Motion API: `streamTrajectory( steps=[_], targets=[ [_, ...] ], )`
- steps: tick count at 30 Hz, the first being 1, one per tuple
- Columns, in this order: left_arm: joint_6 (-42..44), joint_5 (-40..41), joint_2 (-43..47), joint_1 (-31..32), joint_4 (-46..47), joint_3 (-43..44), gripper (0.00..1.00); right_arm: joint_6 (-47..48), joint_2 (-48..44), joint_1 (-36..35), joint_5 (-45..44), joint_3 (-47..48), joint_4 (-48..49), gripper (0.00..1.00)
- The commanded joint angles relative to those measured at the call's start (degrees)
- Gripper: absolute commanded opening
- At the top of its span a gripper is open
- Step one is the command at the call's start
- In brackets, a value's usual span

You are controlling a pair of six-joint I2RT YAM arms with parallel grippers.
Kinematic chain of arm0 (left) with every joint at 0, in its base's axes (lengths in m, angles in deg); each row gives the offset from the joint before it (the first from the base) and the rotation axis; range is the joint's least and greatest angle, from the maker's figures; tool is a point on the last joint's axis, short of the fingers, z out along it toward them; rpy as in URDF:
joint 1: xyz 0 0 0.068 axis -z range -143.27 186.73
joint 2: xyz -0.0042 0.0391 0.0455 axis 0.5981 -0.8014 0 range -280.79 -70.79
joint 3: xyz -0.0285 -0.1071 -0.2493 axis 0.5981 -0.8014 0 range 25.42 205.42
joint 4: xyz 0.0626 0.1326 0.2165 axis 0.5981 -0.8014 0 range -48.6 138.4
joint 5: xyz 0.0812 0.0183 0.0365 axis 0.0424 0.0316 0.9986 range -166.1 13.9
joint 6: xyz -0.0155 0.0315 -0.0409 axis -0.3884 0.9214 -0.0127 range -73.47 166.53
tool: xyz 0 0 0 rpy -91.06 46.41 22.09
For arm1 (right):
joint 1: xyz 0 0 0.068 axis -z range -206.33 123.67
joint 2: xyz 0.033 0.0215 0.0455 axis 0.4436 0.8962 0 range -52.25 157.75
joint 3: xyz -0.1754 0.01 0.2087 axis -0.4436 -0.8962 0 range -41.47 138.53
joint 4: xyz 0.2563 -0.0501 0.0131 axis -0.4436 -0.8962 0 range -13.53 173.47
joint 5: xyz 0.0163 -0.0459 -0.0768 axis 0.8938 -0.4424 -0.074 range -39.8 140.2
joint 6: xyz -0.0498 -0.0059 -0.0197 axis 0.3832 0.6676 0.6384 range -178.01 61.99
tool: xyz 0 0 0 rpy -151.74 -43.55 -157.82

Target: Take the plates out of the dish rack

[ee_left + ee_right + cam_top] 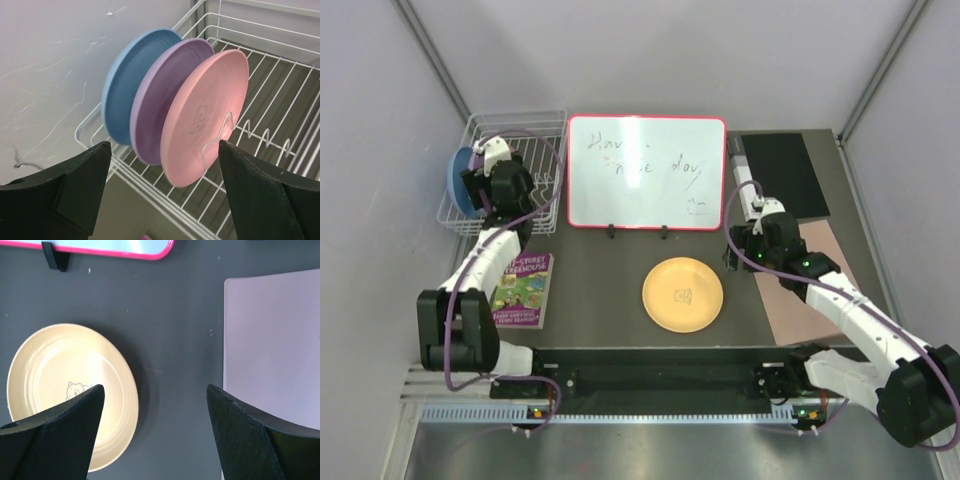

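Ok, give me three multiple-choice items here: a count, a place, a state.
1. How many plates stand in the dish rack? A) one B) two C) three
2. Where is the yellow plate? A) in the dish rack B) flat on the table C) held in the air
3. The left claw is: A) open, empty B) shut on a plate C) shut, empty
Answers: 1 C, the blue plate, lavender plate and pink plate stand in its slots; 2 B, it lies in front of the whiteboard; 3 A, its fingers stand apart before the pink plate.
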Motion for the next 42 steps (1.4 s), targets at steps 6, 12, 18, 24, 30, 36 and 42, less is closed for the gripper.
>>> streamTrajectory(
  steps=[6, 12, 18, 24, 30, 36, 42],
  targets=[
    [-5.24, -7.53, -11.46, -6.96, 1.91, 7.56, 0.89, 0.04, -2.77, 0.26, -2.66, 2.0, -0.9, 0.82],
    [-4.27, -7.44, -15.69, -7.31, 4.19, 8.53, 0.73, 0.92, -1.63, 0.26, -2.74, 1.21, -0.37, 0.81],
    [-3.22, -6.74, -16.22, -7.31, 5.07, 8.27, 0.45, 1.1, 0.21, 0.26, -2.39, 0.68, 0.51, 0.8],
    [-2.6, -6.65, -15.26, -7.23, 4.72, 8.01, 0.04, 1.27, 1.71, 0.26, -2.3, 0.59, 1.12, 0.8],
    [-1.11, -6.13, -14.03, -6.17, 7.01, 6.16, 0.0, 1.19, 3.11, 0.26, -2.48, 0.59, 1.47, 0.81],
    [5.74, 1.24, -13.14, -2.66, 14.64, 3.18, 0.0, 0.83, 3.03, 0.17, -2.74, 0.33, 1.56, 0.81],
    [18.65, 16.36, -15.25, 4.19, 28.06, 1.86, 0.0, 1.01, 2.94, 0.26, -3.18, 0.15, 1.56, 0.82]
  ],
)
